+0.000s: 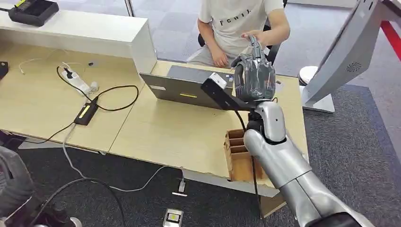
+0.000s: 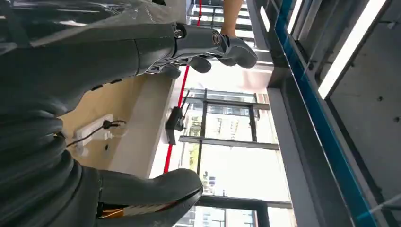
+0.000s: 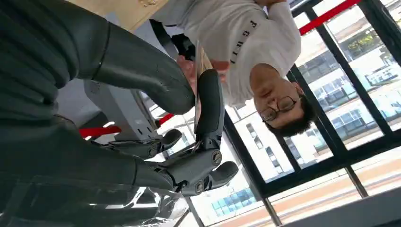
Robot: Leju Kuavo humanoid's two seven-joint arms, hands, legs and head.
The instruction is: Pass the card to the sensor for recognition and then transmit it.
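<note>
My right hand [image 1: 254, 75] is raised over the far edge of the desk, stretched towards a seated person [image 1: 241, 19]. In the right wrist view it pinches a thin card [image 3: 197, 56], seen edge-on, between the thumb [image 3: 142, 71] and a dark finger [image 3: 209, 104]. The person's fingers [image 3: 218, 64] touch the far end of the card. My black wrist camera [image 1: 218, 90] with a pale top is fixed to my right arm just left of the hand, in front of the laptop. My left hand [image 2: 142, 109] has its fingers apart and holds nothing.
A grey laptop [image 1: 182, 87] sits on the wooden desk [image 1: 165, 132]. A wooden compartment box [image 1: 239, 153] stands at the near edge under my right arm. A power strip [image 1: 78, 81], an adapter [image 1: 86, 113] and cables lie left. A white kiosk [image 1: 340, 52] stands right.
</note>
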